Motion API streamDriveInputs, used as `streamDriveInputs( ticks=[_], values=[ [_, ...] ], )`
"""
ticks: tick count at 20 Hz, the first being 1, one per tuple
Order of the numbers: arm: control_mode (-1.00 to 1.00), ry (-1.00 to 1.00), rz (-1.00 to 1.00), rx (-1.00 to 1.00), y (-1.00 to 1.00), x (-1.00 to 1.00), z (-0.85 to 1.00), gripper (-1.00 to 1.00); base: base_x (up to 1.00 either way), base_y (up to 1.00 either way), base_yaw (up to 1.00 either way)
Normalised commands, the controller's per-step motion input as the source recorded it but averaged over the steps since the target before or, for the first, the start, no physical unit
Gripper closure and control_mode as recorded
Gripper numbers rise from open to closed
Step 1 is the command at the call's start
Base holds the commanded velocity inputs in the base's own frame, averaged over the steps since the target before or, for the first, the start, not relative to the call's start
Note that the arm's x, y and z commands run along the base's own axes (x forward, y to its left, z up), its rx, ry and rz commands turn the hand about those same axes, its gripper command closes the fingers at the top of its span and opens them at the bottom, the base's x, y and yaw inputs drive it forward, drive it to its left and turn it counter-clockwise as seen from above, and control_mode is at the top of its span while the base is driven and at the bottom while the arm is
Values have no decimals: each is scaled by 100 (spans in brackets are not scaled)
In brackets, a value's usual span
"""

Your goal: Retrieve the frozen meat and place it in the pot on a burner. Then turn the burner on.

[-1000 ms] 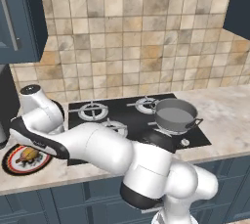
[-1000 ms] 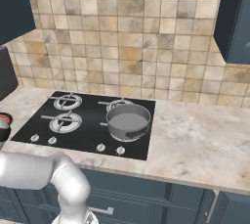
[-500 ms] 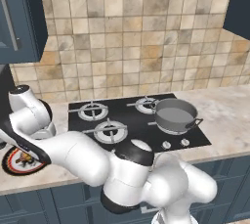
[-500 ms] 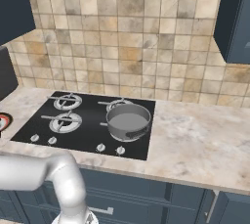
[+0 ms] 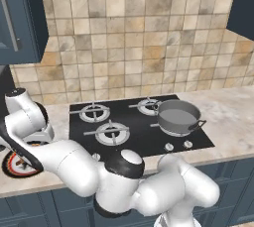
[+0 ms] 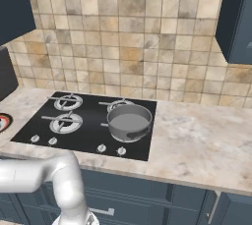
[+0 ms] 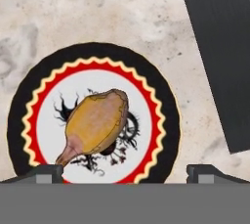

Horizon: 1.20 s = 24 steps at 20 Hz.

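The frozen meat (image 7: 97,125), a brown-orange drumstick-shaped lump, lies on a round plate (image 7: 166,105) with a black rim and a red ring. My gripper (image 7: 128,173) hangs open above it, one fingertip on each side of the plate's near edge and nothing between them. The meat sits a little left of the gripper's middle. In the left base view my arm reaches over the plate (image 5: 15,165) at the far left and hides the meat. The grey pot (image 5: 177,117) (image 6: 129,121) stands empty on the front right burner.
The black stove (image 5: 134,127) (image 6: 88,121) has several burners and a row of knobs (image 5: 168,147) (image 6: 101,148) along its front edge. Its dark corner (image 7: 219,47) lies close beside the plate. Marble counter (image 6: 197,140) stretches right of the stove.
My arm has swung further left and bent lower, bringing the hand over the plate. The pot, stove and plate have stayed put, and the jaws remain open.
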Motion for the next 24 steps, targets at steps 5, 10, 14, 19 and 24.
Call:
streamDriveInputs(
  ticks=[5, 10, 14, 19, 24],
  values=[
    [-100, 0, 0, 0, 0, 0, -35, -100, 0, 0, 0],
    [-100, 0, 0, 0, 0, 0, -35, -100, 0, 0, 0],
    [-100, -2, 0, 0, 0, 2, -13, -100, 0, 0, 0],
    [-100, -5, 0, 0, 0, 7, -6, -100, 0, 0, 0],
    [-100, -3, 0, 1, 0, 5, -5, -100, 0, 0, 0]
  ],
)
